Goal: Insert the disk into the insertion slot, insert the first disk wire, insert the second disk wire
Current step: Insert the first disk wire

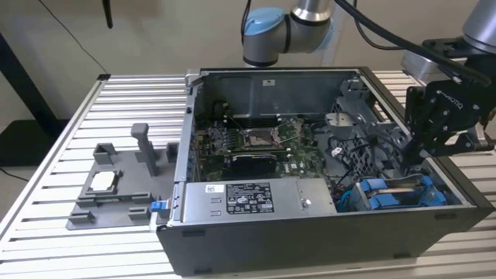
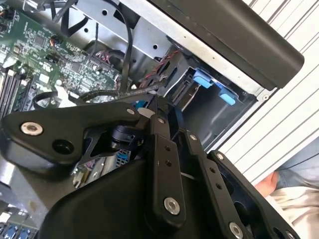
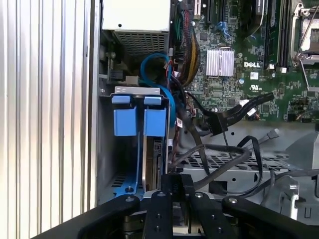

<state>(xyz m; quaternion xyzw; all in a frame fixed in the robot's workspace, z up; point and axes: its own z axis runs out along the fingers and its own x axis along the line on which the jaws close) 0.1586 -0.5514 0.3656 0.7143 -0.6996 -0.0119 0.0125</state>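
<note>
Inspection of the open computer case (image 1: 310,232) on the slatted desk (image 1: 132,99).

The disk (image 1: 399,187) sits inside the insertion slot (image 3: 105,149), at the case corner on the exterior view's right. Its blue carrier tabs (image 3: 133,119) show at the cage mouth in the first wrist view.

The end effector (image 1: 422,156) reaches down into the case just beside the slot, over a tangle of black cables (image 3: 224,154). Its 2 fingers (image 3: 187,186) are drawn together, narrow. They most likely pinch something; what, I cannot tell.

1 black cable with a connector (image 3: 218,123) lies loose at the edge of the green motherboard (image 1: 256,142), apart from the disk.

The grey power-supply box (image 1: 248,197) lies along the near side of the case. A grey fixture (image 1: 116,186) stands on the desk at the exterior view's left, apart from the case.
</note>
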